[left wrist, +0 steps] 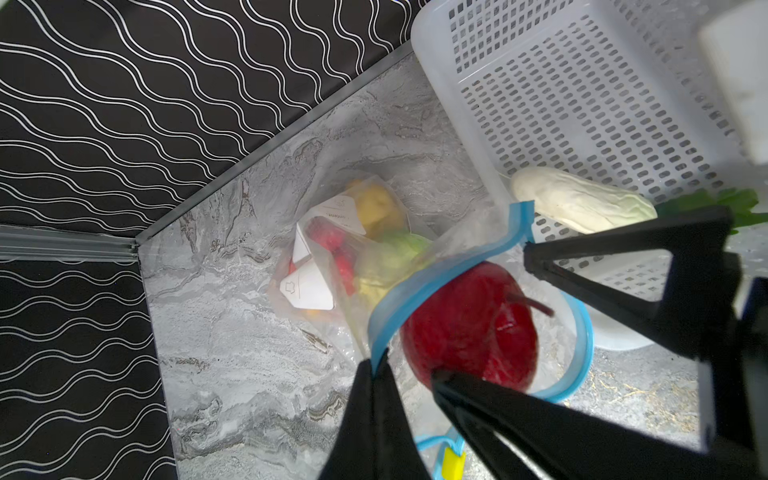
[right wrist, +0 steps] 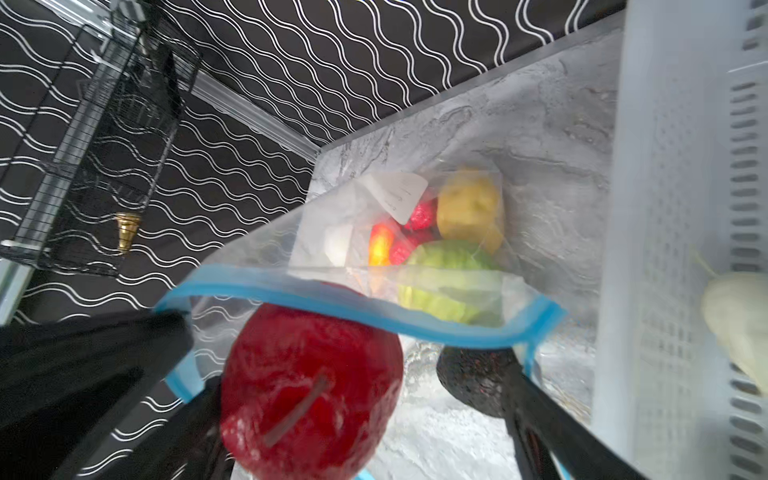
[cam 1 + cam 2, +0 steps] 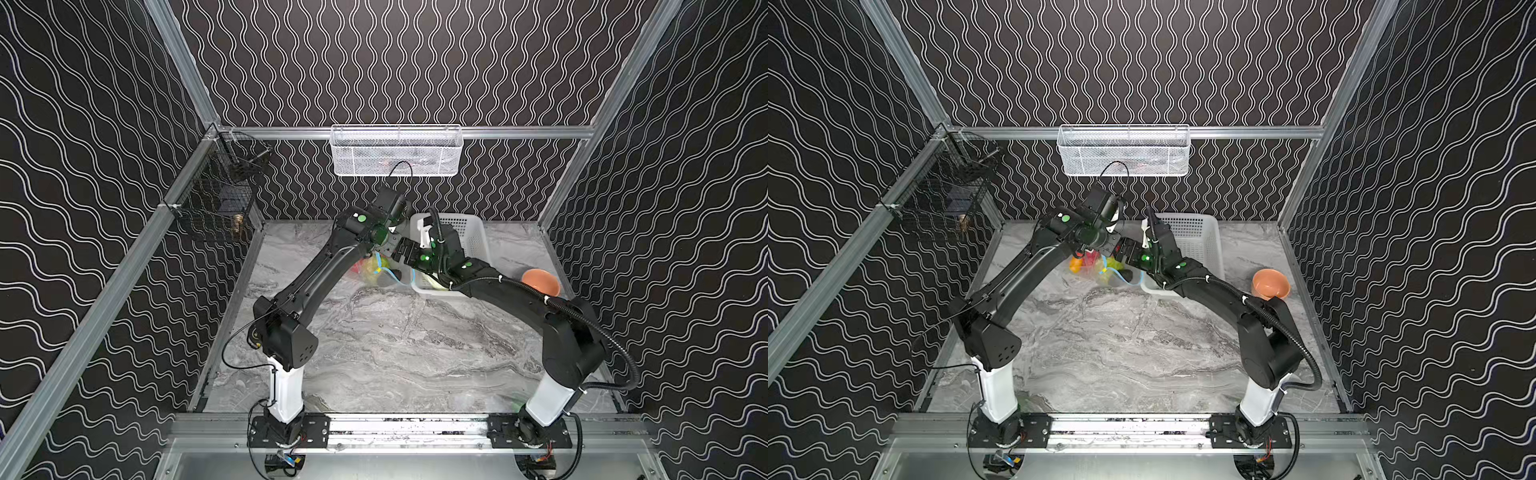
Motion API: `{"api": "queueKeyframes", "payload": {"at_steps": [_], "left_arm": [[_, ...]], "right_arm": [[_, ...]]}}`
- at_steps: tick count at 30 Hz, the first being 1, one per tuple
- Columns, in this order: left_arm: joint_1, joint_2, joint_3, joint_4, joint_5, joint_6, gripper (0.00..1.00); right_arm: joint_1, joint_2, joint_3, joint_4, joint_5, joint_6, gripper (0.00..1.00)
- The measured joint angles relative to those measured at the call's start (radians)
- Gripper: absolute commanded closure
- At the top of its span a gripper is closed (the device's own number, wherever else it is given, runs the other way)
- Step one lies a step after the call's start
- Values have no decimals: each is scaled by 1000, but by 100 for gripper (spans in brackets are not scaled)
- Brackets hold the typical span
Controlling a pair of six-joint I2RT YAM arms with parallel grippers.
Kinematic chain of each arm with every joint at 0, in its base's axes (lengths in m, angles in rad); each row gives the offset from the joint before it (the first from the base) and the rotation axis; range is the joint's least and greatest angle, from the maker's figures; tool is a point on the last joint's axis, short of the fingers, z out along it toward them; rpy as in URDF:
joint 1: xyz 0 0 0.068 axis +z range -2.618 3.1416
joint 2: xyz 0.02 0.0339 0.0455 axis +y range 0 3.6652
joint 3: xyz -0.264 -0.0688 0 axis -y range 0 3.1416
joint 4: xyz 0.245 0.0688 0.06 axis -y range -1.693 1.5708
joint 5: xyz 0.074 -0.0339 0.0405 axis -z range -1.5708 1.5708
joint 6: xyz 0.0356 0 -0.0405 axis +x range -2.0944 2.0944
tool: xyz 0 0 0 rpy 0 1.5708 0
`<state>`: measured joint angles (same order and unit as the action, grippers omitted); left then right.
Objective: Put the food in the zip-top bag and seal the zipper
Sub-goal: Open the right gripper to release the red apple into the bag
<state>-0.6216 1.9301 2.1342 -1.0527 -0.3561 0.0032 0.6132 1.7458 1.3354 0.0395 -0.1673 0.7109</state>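
Note:
The clear zip-top bag [image 1: 332, 257] lies on the marble table beside the white basket, its mouth held up. My left gripper [image 1: 380, 370] is shut on the blue zipper [image 1: 436, 270] strip; the yellow slider [image 1: 453, 463] sits below it. My right gripper [image 2: 361, 407] is open at the bag's mouth. A blurred red apple [image 2: 311, 382] sits between its spread fingers, and one finger stands clear of it. A dark oval [image 2: 473, 378] lies just inside the mouth. Deeper in are the green cabbage [image 2: 449, 278], yellow potato [image 2: 469, 203], red pieces [image 2: 419, 216] and yellow-orange fruit [image 2: 380, 249].
The white long vegetable [image 1: 582, 203] lies in the white perforated basket [image 1: 582, 104], right beside the bag. An orange bowl [image 3: 540, 282] stands to the basket's right. A black wire basket [image 3: 216, 195] hangs on the left wall. A white mesh basket [image 3: 395, 151] hangs on the back rail.

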Motion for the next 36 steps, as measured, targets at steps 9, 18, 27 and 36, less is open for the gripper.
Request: {"api": "queueKeyframes", "payload": {"at_steps": [9,18,27,36], "left_arm": [[0,-6,-3,0,0,0,100],[0,-21,-19,4,-2,2,100],[0,-21,-6,2,-2,3,100],[0,-32,-22,9,-6,6,100]], "right_arm": [[-1,-5,25,-143,45,-108,1],[-6,-8,54,-275,84,-240,1],[-26,40,45,-249,-18,-316,1],[-98,117,31,-117,-225,-364,1]]}}
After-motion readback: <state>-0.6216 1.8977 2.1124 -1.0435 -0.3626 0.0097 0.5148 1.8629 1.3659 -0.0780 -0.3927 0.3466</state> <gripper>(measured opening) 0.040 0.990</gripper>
